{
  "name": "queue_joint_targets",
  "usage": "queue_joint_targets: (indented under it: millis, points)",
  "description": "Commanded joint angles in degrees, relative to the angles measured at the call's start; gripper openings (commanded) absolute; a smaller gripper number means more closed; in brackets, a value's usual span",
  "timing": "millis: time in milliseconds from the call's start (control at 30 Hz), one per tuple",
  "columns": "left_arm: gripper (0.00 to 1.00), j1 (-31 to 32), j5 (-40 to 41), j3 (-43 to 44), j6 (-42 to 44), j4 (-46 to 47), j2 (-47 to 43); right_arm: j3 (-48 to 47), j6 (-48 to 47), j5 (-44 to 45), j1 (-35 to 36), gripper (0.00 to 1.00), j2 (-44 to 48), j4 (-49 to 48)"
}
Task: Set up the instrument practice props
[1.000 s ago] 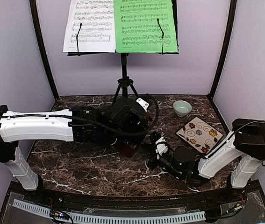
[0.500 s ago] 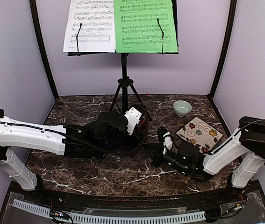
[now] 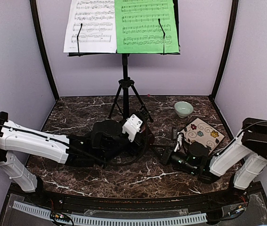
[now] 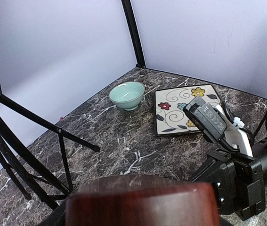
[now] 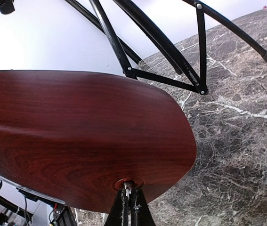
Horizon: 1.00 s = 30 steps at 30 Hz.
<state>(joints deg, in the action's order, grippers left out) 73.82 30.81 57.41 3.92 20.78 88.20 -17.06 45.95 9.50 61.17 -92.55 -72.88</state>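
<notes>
The black music stand (image 3: 124,80) stands at the back on tripod legs (image 4: 29,123) and holds a white sheet (image 3: 90,26) and a green sheet (image 3: 146,26). The reddish-brown metronome (image 4: 142,202) fills the bottom of the left wrist view, held in my left gripper (image 3: 145,136), whose fingers are hidden. In the right wrist view its wooden side (image 5: 76,136) fills much of the frame. My right gripper (image 5: 129,195) is shut on the small metal key sticking out of that side. In the top view my right gripper (image 3: 165,153) reaches in from the right.
A square floral plate (image 3: 201,134) lies at the right, just behind my right arm. A small pale-green bowl (image 3: 183,108) sits behind it near the back wall. The tripod legs (image 5: 161,42) spread close behind the metronome. Black frame posts stand in the back corners.
My left arm has turned the metronome a little, almost in place. My right gripper has moved right, staying against the metronome.
</notes>
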Motion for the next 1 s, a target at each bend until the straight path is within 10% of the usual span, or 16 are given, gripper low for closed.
queue_joint_targets:
  millis: [0, 233, 667, 967]
  points:
    - [0.06, 1.37, -1.42, 1.77, -1.19, 3.05, -0.19, 0.66, 4.53, 2.52, -2.06, 0.0, -1.33, -8.43]
    - [0.06, -2.33, -2.24, 6.16, -8.38, -2.41, 4.75, 3.61, -1.67, 2.4, -2.13, 0.03, 0.8, -2.76]
    - [0.06, -6.49, -5.72, 8.97, -12.61, -0.27, 12.31, 5.42, -11.17, -3.75, -1.92, 0.63, 14.67, 15.11]
    - [0.13, -7.69, -8.6, 11.37, -18.59, -3.52, 14.53, 2.93, -13.58, 2.64, -2.79, 0.85, 27.72, 34.78]
